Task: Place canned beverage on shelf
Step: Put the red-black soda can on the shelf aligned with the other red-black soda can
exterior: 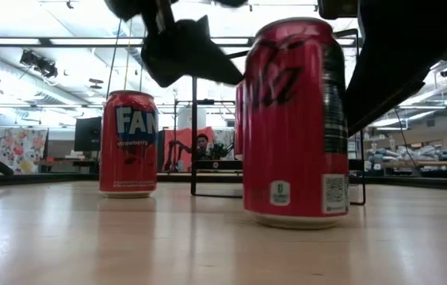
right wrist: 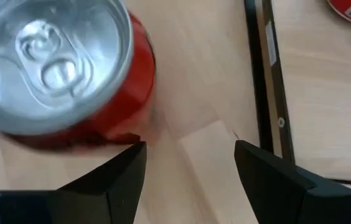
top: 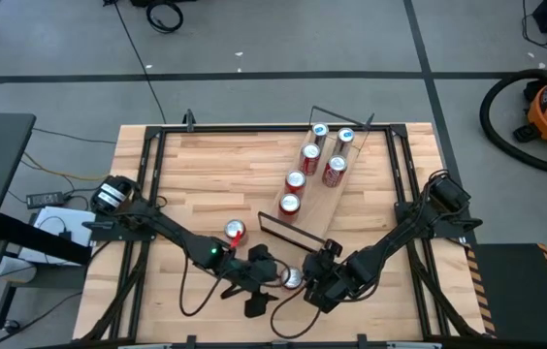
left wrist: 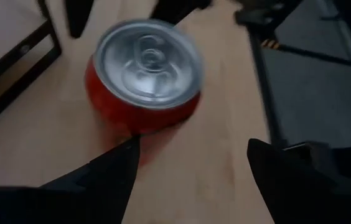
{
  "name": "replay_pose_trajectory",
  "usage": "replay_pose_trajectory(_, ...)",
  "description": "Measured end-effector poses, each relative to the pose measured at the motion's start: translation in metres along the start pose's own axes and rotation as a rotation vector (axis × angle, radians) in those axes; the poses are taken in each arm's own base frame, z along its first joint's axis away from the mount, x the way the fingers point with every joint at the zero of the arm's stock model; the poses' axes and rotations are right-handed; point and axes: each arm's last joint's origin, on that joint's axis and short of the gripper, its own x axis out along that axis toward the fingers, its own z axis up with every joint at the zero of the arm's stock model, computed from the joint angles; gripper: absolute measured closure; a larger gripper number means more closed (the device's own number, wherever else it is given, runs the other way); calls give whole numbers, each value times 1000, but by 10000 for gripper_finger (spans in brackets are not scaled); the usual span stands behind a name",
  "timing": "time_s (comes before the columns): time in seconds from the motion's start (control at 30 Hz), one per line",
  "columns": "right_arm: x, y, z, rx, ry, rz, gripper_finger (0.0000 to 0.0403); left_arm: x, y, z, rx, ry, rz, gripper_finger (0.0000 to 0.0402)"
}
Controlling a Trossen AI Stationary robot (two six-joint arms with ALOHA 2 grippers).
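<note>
A red can stands upright on its base on the table near the front edge, and it shows large in the low view. My left gripper is open at its left side, a little above it. My right gripper is open at its right side. The can lies ahead of both pairs of fingertips, not between them. The shelf, a light-wood board with a black wire frame, lies slantwise beyond and carries several cans. A second red can stands on the table to the left. My left gripper has one fingertip close against the can's lower side; I cannot tell whether it touches. My right gripper has one fingertip close against the can's side; I cannot tell whether it touches. The can stands upright on the table.
The shelf's near wire end stands just beyond the two grippers. The table's black frame runs along its edges. A strip of bare tabletop lies to the left of the shelf.
</note>
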Motion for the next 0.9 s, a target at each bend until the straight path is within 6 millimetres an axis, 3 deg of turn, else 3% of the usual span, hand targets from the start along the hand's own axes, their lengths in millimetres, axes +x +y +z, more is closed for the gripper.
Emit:
replay_pose_trajectory(0.37, -1, 5, 0, 0, 43, 78, 148, 1, 5, -3, 2, 33, 31, 93)
replay_pose_trajectory(0.5, -11, 10, -6, -12, 64, 112, 148, -6, 5, -2, -2, 51, 38, 93)
replay_pose_trajectory(0.7, -50, 25, -27, 28, -225, 74, 150, -13, 5, -2, -32, 77, 52, 93)
replay_pose_trajectory(0.9, -45, 29, -48, 55, -316, 103, 145, -13, 1, -3, -54, 76, 25, 93)
